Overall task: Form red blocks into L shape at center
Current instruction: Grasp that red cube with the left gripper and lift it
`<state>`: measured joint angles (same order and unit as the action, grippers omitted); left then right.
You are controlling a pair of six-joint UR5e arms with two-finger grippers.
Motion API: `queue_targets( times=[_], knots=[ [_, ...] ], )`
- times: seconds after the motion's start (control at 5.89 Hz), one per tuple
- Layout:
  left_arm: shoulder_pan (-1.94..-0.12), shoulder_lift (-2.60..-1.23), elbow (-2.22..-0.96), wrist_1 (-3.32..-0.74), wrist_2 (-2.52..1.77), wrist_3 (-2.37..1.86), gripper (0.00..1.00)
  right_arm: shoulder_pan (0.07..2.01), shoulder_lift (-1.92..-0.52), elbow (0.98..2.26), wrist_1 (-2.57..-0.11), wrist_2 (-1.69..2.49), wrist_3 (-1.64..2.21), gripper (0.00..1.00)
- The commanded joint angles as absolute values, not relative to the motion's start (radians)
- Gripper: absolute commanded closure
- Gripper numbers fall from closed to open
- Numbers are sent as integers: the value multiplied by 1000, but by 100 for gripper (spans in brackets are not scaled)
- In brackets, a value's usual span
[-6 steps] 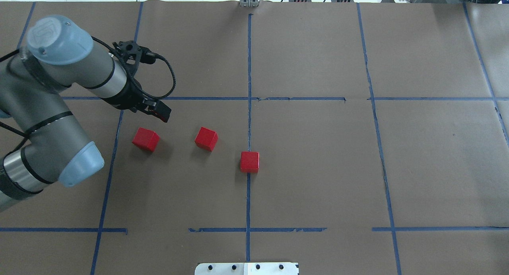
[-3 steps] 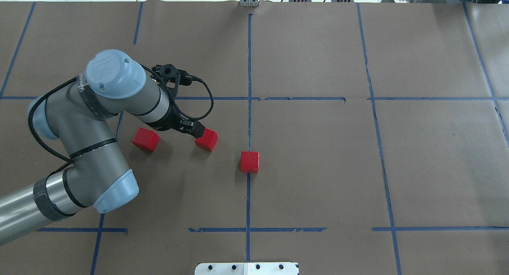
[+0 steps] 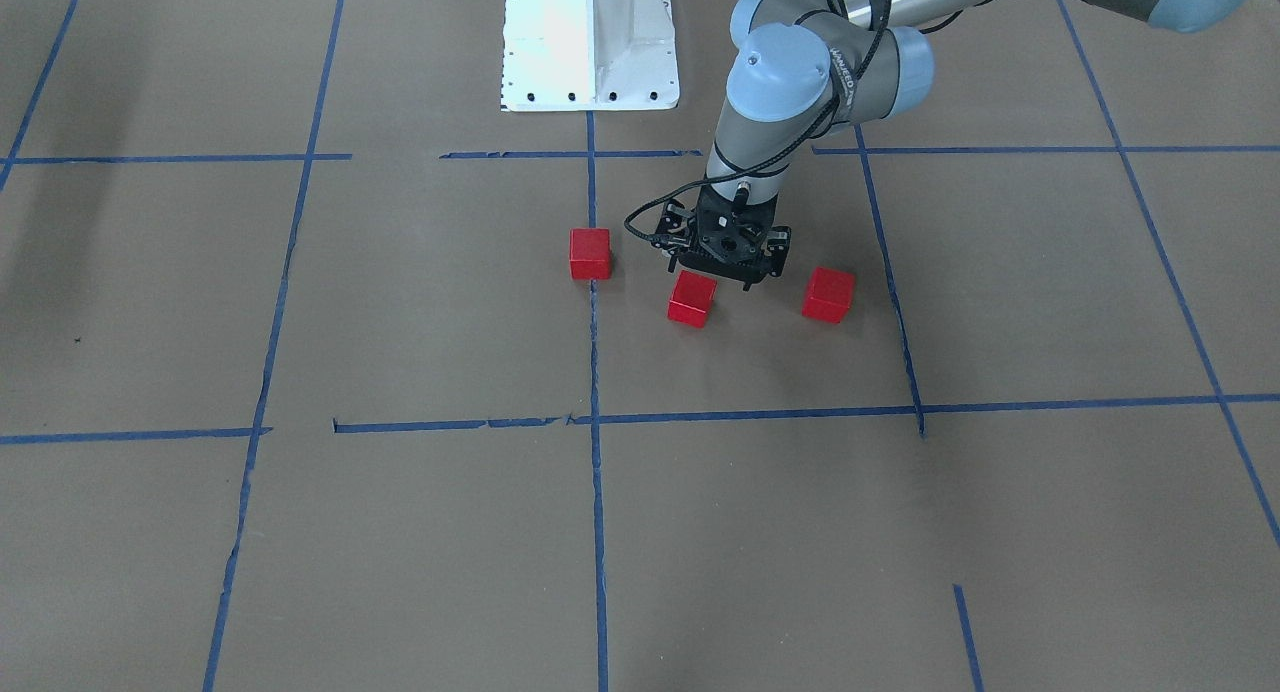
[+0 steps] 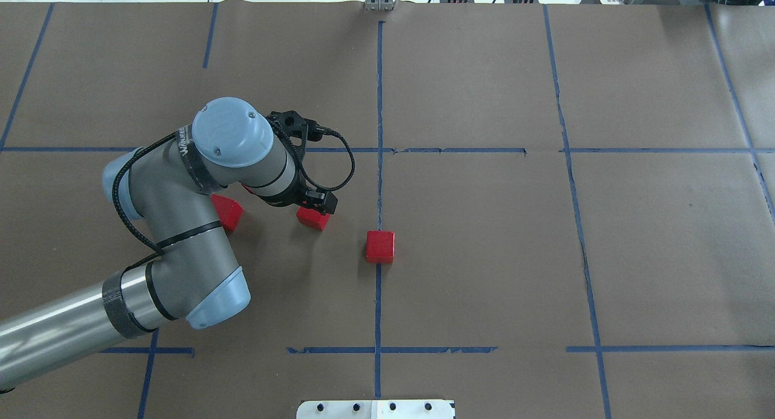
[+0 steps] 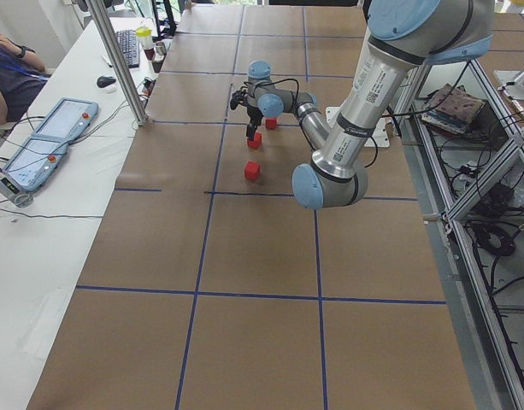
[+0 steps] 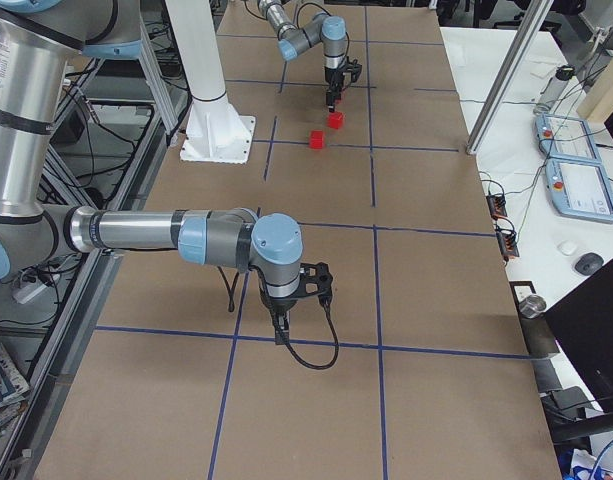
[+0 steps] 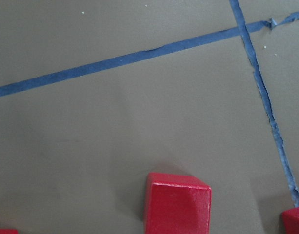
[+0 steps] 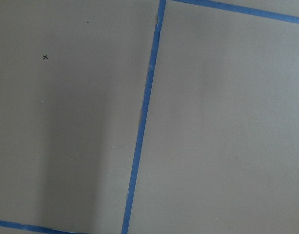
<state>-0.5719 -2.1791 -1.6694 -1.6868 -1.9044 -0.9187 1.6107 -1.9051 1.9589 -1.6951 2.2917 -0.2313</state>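
Observation:
Three red blocks lie apart on the brown paper. The left one (image 4: 230, 213) (image 3: 828, 294) is partly hidden by my arm. The middle one (image 4: 313, 219) (image 3: 692, 299) also shows at the bottom of the left wrist view (image 7: 177, 202). The third (image 4: 379, 246) (image 3: 590, 253) sits on the vertical blue tape line of the center (image 4: 460, 249). My left gripper (image 3: 722, 277) (image 4: 316, 206) hovers just over the middle block on the robot's side, and looks open and empty. My right gripper (image 6: 282, 328) shows only in the exterior right view, high over bare paper far from the blocks. It is empty, but I cannot tell whether it is open or closed.
The robot's white base (image 3: 590, 42) stands behind the blocks. Blue tape lines (image 4: 454, 150) form a grid on the paper. A metal post (image 5: 116, 60) and operators' tablets (image 5: 48, 141) stand at the far table side.
My left arm has swung right, from beside the left block to over the middle block. The three blocks have not moved.

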Motion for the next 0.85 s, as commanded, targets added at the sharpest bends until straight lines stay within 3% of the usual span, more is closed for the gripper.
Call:
queue_targets(
  times=[0.0, 0.68],
  knots=[
    [-571, -2216, -1602, -1689, -1902, -920, 0, 1611, -1905, 1959, -1695, 2290, -232, 0],
    [-555, -2246, -1516, -1710, -1902, -920, 4, 1611, -1905, 1957, -1697, 2290, -232, 0]
  ],
)
